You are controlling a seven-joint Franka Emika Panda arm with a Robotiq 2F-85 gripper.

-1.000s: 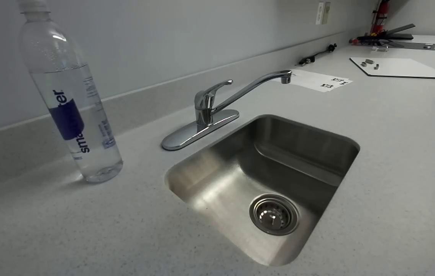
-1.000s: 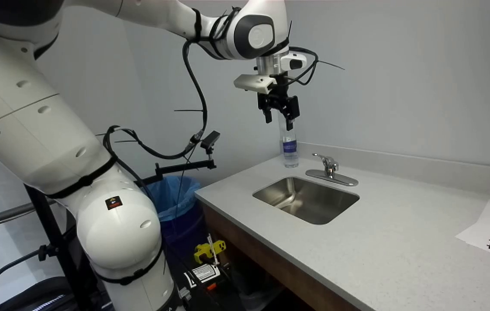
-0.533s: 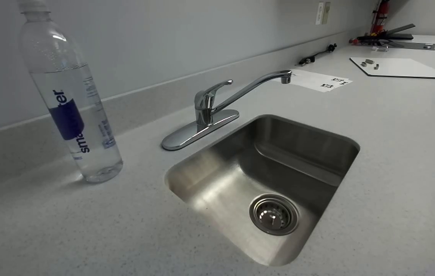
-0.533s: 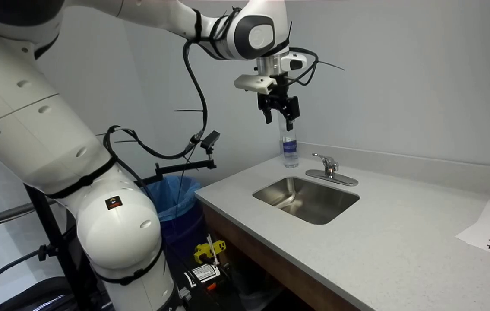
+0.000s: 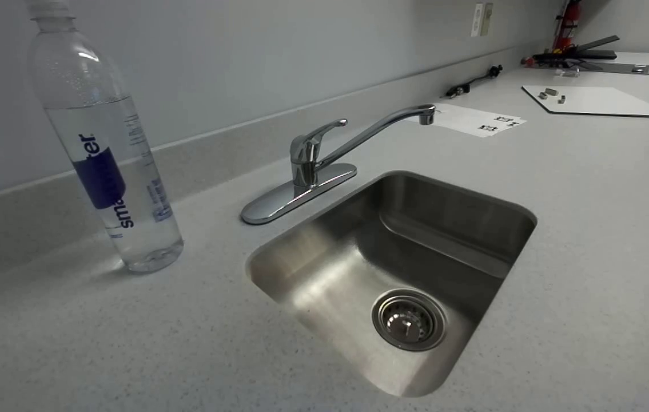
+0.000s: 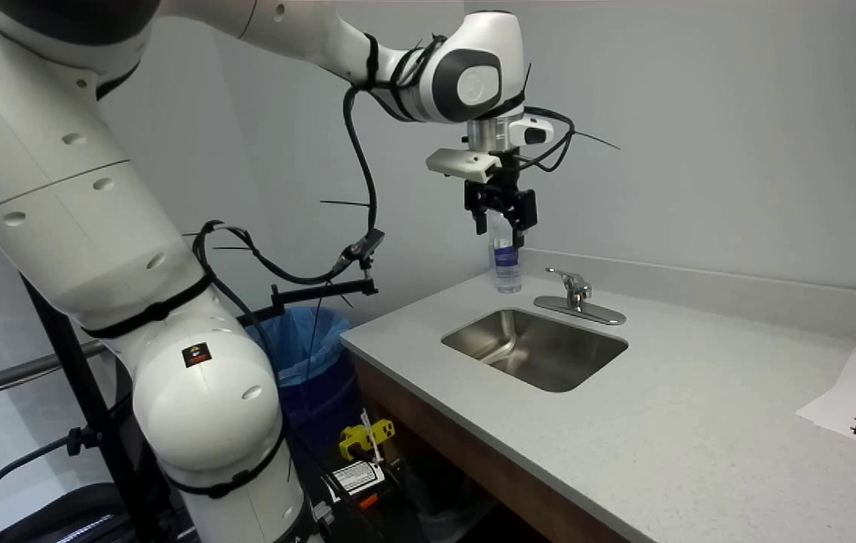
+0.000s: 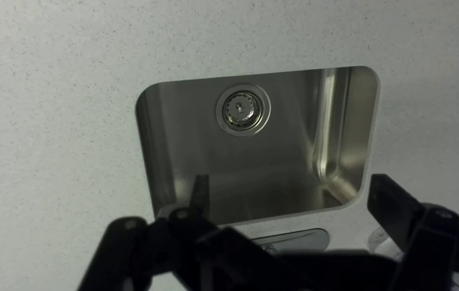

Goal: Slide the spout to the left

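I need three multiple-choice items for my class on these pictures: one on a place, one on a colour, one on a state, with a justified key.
1) Where is the bottle relative to the sink?
A) inside it
B) outside it, on the counter
C) underneath it

2) What colour is the bin liner?
A) red
B) yellow
C) blue

3) How is the tool?
A) open, apart from the spout
B) shut on the spout
C) shut on the bottle

1 B: both exterior views show it on the counter.
2 C: an exterior view shows it blue.
3 A: the wrist view shows a gap between its fingers, and an exterior view shows the spout with no tool on it.
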